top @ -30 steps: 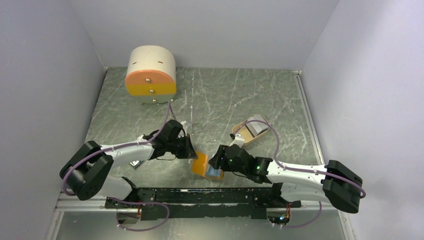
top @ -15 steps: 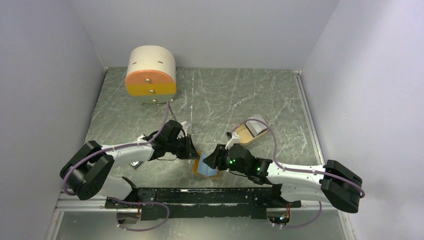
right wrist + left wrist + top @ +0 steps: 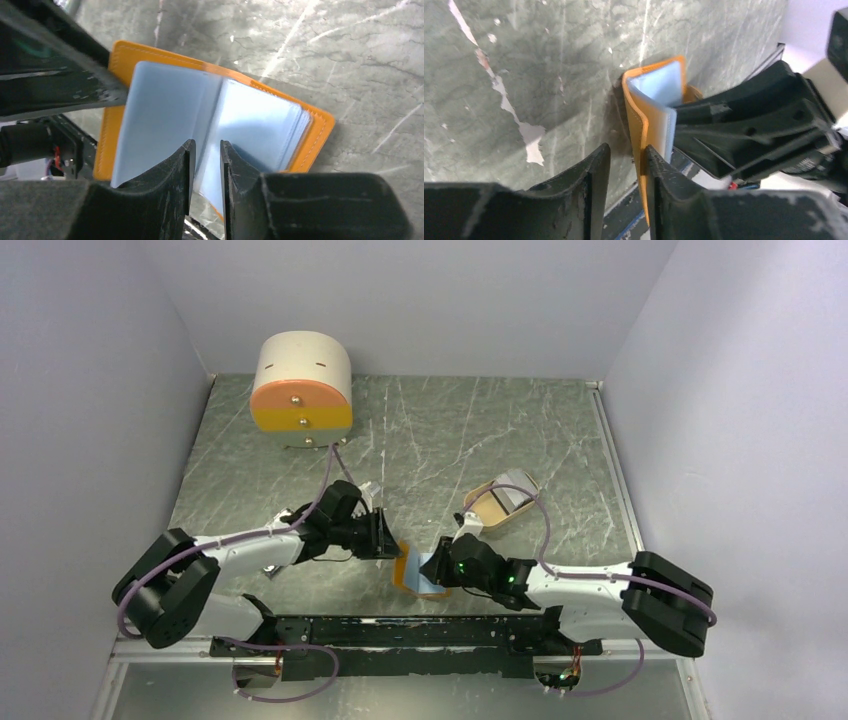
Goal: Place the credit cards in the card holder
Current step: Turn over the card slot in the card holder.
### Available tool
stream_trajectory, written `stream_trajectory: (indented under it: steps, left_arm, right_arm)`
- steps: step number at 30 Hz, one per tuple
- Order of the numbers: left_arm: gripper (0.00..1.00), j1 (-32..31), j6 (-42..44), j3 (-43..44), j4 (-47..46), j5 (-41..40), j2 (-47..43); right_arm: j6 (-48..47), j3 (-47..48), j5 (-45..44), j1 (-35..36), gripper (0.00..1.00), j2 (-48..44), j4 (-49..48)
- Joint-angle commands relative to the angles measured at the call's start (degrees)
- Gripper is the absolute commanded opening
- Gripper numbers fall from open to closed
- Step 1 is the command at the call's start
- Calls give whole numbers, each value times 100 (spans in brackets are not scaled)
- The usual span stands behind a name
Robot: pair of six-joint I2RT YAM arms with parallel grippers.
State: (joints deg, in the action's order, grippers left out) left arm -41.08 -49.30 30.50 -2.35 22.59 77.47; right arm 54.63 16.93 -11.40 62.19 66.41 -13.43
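The card holder, orange with pale blue leaves, stands half open near the table's front edge between both grippers. My left gripper is opening around its orange cover, which lies against the right finger. My right gripper is closed narrowly on a blue inner leaf at the fold, with its fingers over the open pages. Pale credit cards lie in the tan oval tray behind the right arm.
A round cream-and-orange drawer box stands at the back left. The black base rail runs along the front edge just below the card holder. Grey walls close in the left, back and right.
The right gripper has partly closed at the card holder. The holder has swung up from lying flatter to standing narrower. The left gripper has begun to open around the cover.
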Motion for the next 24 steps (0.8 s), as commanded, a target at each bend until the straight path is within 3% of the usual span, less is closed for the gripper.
stream_trajectory:
  steps: [1, 8, 14, 24]
  left_arm:
    - [44, -1, -99, -117, -323, 445, -273]
    - [63, 31, -434, -434, -1451, 1357, -149]
    - [61, 37, -319, -323, -1392, 1385, 61]
    - [71, 110, -153, -259, -996, 1318, -234]
  right_arm:
    - [-98, 144, -83, -38, 29, 257, 29]
    - [-249, 383, 72, -48, 29, 609, -68]
    - [-260, 495, 199, -40, 30, 475, -149]
    - [-284, 590, 292, -40, 30, 477, -318]
